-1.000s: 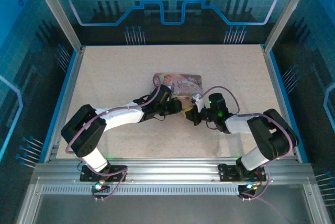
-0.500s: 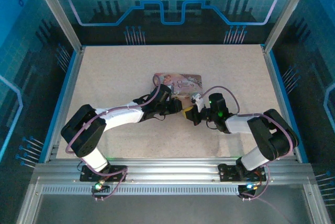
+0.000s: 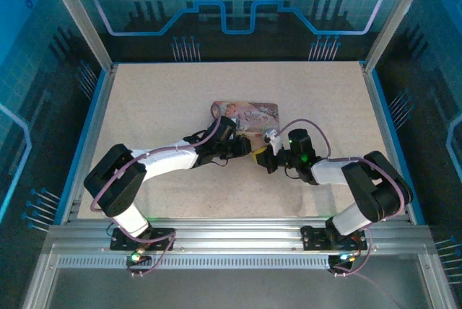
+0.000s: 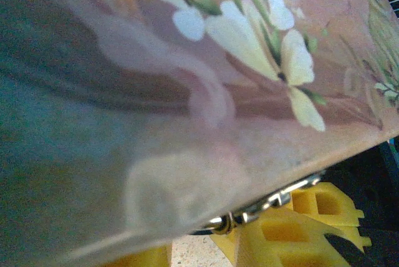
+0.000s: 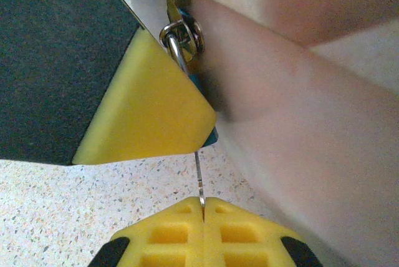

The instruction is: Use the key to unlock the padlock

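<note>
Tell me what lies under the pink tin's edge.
Silver metal links hang under the tin, above yellow end effector fingers and speckled table. The tin covers anything further back.

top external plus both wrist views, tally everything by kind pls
robot arms: 2 (left arm, right arm)
pink tin: 1
padlock: 1, mostly hidden behind a yellow finger
key: 1, a thin sliver pinched in the right fingers
total: 5
</note>
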Tool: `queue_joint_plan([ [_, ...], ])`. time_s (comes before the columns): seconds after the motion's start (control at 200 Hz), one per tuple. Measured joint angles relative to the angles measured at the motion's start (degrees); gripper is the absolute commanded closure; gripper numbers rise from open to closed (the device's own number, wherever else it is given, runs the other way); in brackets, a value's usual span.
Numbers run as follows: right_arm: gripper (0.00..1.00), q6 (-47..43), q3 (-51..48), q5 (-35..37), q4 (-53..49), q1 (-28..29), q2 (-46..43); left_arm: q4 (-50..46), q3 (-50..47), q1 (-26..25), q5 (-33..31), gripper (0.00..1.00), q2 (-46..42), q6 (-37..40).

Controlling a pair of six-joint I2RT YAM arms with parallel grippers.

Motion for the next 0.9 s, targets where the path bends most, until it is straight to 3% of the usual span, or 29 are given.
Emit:
queue_joint_plan([
  [0.9, 1.00, 0.44, -0.63, -0.48, 3.76, -0.15, 0.13, -0.26, 0.00, 0.81, 2.12, 0.73, -1.29, -0.02],
])
